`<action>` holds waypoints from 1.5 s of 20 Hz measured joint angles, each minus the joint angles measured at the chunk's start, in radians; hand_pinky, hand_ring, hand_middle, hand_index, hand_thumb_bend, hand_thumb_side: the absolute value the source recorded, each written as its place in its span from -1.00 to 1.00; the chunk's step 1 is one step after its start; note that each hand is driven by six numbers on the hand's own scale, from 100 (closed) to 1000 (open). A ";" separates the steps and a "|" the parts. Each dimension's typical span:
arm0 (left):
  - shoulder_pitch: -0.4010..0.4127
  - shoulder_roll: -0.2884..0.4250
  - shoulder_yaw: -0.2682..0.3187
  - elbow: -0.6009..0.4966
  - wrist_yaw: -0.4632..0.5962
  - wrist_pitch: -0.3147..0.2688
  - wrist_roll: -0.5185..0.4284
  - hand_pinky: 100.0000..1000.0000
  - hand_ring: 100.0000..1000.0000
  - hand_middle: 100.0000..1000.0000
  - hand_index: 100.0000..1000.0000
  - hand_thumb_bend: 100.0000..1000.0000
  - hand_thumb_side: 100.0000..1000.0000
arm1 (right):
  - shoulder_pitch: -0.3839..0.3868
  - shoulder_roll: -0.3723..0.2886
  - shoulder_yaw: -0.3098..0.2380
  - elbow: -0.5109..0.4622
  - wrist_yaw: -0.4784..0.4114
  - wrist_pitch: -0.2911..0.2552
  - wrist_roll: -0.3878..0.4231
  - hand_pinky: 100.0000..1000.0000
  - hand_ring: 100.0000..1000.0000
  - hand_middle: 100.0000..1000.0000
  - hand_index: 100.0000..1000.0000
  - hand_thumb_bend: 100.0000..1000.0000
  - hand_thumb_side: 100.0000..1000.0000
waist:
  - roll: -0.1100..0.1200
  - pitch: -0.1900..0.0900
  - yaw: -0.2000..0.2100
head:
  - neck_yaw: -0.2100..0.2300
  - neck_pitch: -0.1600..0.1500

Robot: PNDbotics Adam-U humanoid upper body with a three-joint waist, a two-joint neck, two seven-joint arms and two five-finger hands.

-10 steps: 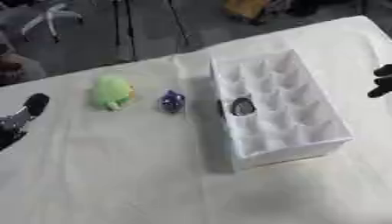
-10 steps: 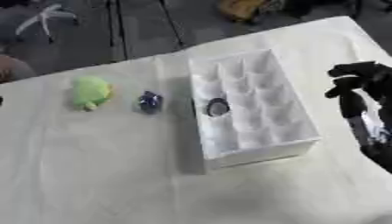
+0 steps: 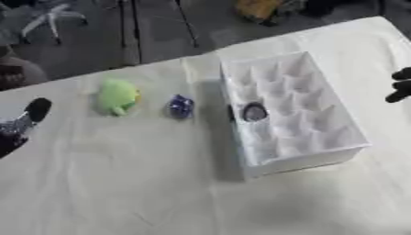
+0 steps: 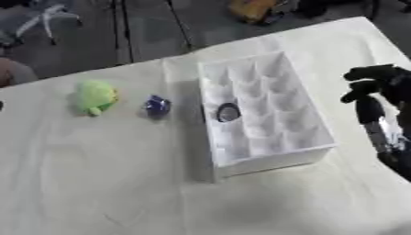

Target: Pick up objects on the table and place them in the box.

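A white box (image 3: 293,114) with many small compartments stands right of centre on the cloth-covered table. One dark round object (image 3: 254,112) lies in a compartment along its left side. Left of the box, on the cloth, lie a small blue object (image 3: 180,106) and a green toy (image 3: 118,95). My left hand (image 3: 19,126) shows at the left edge, well left of the green toy, holding nothing. To the right of the box hovers my right hand (image 4: 377,80), fingers curled and empty.
The table's far edge (image 3: 160,62) runs diagonally behind the objects, with dark floor, stands and a chair base beyond. Bare cloth (image 3: 144,183) fills the near half of the table.
The whole picture has not shifted, so the camera stayed still. My right hand has not moved. The objects lie where they were.
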 measured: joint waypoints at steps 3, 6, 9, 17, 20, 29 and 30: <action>0.000 0.000 0.000 0.000 0.000 0.000 0.000 0.92 0.40 0.60 0.72 0.49 -0.28 | 0.000 0.000 0.000 0.000 0.000 0.000 0.000 0.45 0.06 0.35 0.59 -0.60 0.43 | 0.000 0.000 0.000 | 0.000 0.000; 0.000 0.000 0.000 0.000 0.000 0.000 0.000 0.92 0.40 0.60 0.72 0.49 -0.28 | 0.000 0.000 0.000 0.000 0.000 0.000 0.000 0.45 0.06 0.35 0.59 -0.60 0.43 | 0.000 0.000 0.000 | 0.000 0.000; -0.002 0.001 0.000 0.001 -0.007 0.002 0.000 0.90 0.40 0.60 0.72 0.48 -0.27 | 0.000 0.000 0.000 0.000 0.000 0.000 0.000 0.45 0.06 0.35 0.59 -0.60 0.43 | 0.000 0.000 0.000 | 0.000 0.000; -0.106 0.144 -0.010 0.136 -0.171 0.101 -0.031 0.79 0.42 0.62 0.74 0.46 -0.14 | 0.000 0.000 0.001 0.000 0.000 0.000 0.002 0.45 0.06 0.35 0.59 -0.60 0.43 | 0.000 0.000 -0.007 | 0.004 0.000; -0.179 0.218 -0.041 0.273 -0.254 0.127 -0.069 0.74 0.45 0.66 0.78 0.59 -0.07 | 0.000 0.000 0.003 0.000 0.000 0.001 0.004 0.45 0.06 0.35 0.59 -0.60 0.43 | 0.000 0.000 -0.014 | 0.009 0.000; -0.423 0.326 -0.162 0.658 -0.552 -0.007 -0.223 0.64 0.53 0.67 0.81 0.84 0.07 | -0.002 0.000 0.019 0.000 -0.001 0.000 0.024 0.45 0.06 0.35 0.59 -0.60 0.43 | 0.000 -0.005 -0.054 | 0.033 0.011; -0.447 0.327 -0.170 0.691 -0.587 -0.028 -0.240 0.62 0.55 0.66 0.82 0.89 0.08 | -0.002 -0.001 0.020 0.000 -0.003 0.000 0.027 0.45 0.06 0.35 0.59 -0.60 0.43 | 0.000 -0.006 -0.056 | 0.035 0.012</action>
